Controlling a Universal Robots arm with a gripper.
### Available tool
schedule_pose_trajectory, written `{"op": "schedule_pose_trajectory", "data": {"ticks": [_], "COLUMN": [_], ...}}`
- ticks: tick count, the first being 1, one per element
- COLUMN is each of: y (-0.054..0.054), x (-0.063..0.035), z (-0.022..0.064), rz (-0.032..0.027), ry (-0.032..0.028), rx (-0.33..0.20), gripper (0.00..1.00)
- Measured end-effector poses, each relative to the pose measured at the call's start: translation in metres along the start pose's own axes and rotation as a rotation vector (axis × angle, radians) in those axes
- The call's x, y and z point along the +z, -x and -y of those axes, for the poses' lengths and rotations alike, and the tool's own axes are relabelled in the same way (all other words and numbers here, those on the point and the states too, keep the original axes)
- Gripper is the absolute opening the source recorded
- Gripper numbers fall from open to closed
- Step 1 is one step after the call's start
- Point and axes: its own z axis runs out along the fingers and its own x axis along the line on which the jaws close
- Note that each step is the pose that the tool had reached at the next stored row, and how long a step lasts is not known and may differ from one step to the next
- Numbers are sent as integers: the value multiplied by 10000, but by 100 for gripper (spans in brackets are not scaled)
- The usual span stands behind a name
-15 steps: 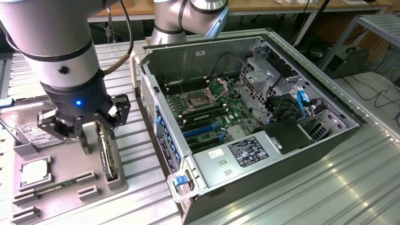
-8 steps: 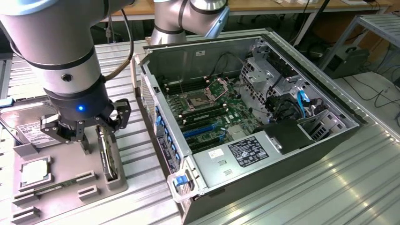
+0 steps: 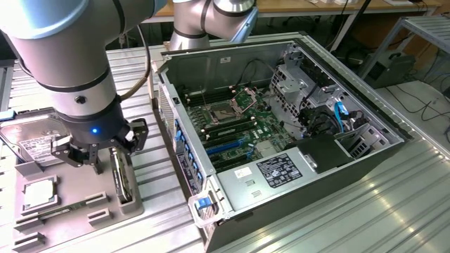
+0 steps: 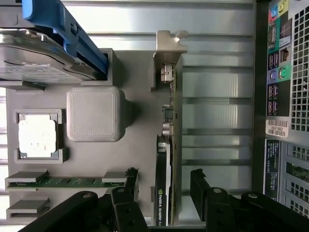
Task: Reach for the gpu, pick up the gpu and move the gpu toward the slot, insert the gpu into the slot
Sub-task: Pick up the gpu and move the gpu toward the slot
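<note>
The gpu (image 3: 125, 182) stands on its long edge in a grey holder tray (image 3: 70, 221) at the exterior view's left, beside the open computer case. In the wrist view the gpu (image 4: 166, 145) is a thin dark card with a silver bracket (image 4: 170, 48) at its far end. My gripper (image 3: 105, 157) hangs just above it, open. Its black fingers (image 4: 128, 191) stand one on each side of the card's near end without touching it. The slot (image 3: 226, 146) is a long blue connector on the green motherboard inside the case.
The same tray holds a silver hard drive (image 3: 35, 139), a square processor chip (image 3: 39, 192) and a memory stick (image 4: 67, 182). The case's tall side wall (image 3: 172, 137) rises between the tray and the motherboard. A blue tab (image 3: 204, 205) sticks out at the case's near corner.
</note>
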Motion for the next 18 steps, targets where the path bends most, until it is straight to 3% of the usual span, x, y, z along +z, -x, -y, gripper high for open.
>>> {"op": "schedule_pose_trajectory", "data": {"ticks": [14,18], "y": [-3,-3], "x": [221,235], "z": [5,-56], "rz": [0,0], "ry": [0,-2], "rx": [0,1], "gripper": [56,56]}}
